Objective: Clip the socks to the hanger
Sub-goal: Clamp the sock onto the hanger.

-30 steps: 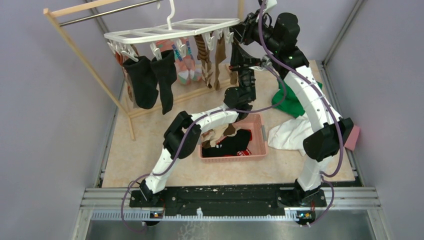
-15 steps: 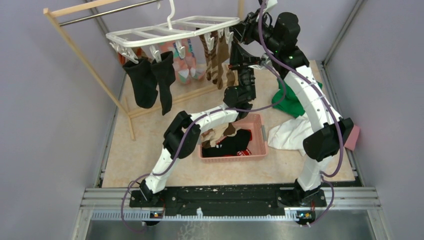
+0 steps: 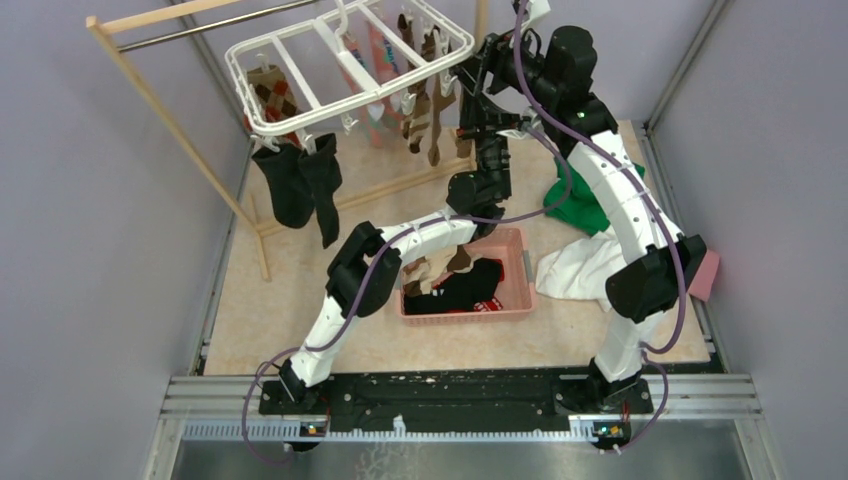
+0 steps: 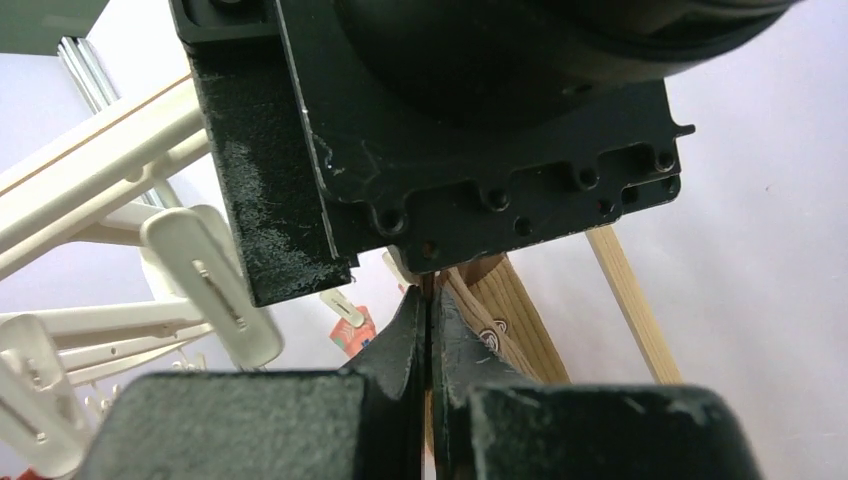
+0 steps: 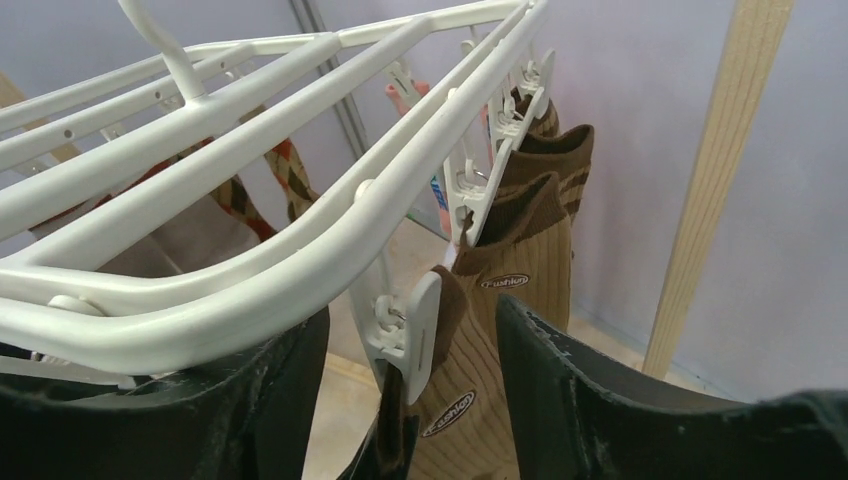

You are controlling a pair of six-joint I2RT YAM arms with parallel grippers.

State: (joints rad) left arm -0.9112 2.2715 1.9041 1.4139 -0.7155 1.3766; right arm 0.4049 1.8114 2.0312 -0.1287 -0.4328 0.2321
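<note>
The white hanger [image 3: 350, 70] hangs tilted from the rack rod, its clips holding black socks [image 3: 295, 185], an argyle sock [image 3: 270, 95] and brown striped socks [image 3: 420, 110]. In the right wrist view a white clip [image 5: 415, 320] grips the brown cuff of a tan sock [image 5: 470, 390], with another tan sock [image 5: 530, 260] clipped behind it. My right gripper [image 5: 405, 340] [image 3: 478, 62] is open, one finger on each side of that clip and not touching it. My left gripper [image 4: 430, 305] [image 3: 487, 128] points upward just below, shut and empty.
The wooden rack [image 3: 170, 120] stands at the back left, with one post [image 5: 715, 180] close to my right finger. A pink basket [image 3: 520, 270] with more socks [image 3: 470, 285] sits mid-table. Green [image 3: 580, 205], white [image 3: 580, 270] and pink [image 3: 705, 275] cloths lie at the right.
My right gripper has opened and let go of the clip. The hanger has tipped up steeply, and the black socks have swung a little toward the front.
</note>
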